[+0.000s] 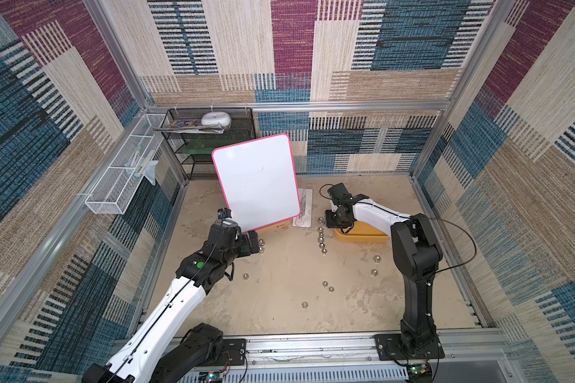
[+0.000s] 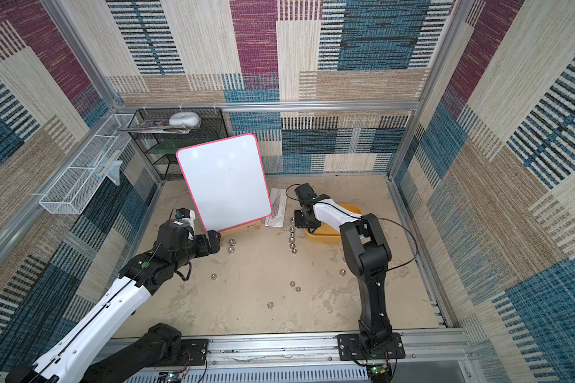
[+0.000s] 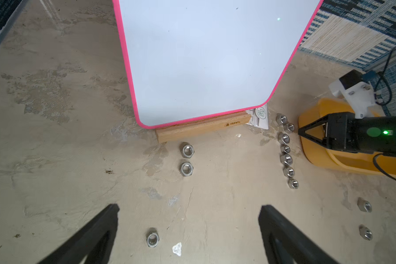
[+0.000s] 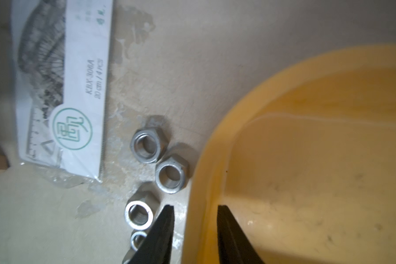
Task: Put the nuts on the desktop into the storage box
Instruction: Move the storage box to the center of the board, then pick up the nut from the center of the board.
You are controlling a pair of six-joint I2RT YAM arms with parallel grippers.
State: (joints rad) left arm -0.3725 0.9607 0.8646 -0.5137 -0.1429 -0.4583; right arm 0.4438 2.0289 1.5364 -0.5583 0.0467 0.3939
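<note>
Seemingly the right gripper (image 4: 194,206) is hovering over the rim of the storage box (image 4: 210,171), jaws slightly apart and pinching nothing, so I judge it is going for a pick. The nuts (image 4: 171,173) are lying on the desktop (image 4: 192,68) just beside the box, and the next move calls for lowering onto one. The left gripper (image 3: 189,206) is hovering, spread wide.

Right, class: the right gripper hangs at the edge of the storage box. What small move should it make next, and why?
Probably shift the right gripper sideways off the rim of the storage box until its parted jaws straddle the nearest hex nut. At present they straddle the rim and hold nothing, while that nut lies on the desktop just outside them.
</note>
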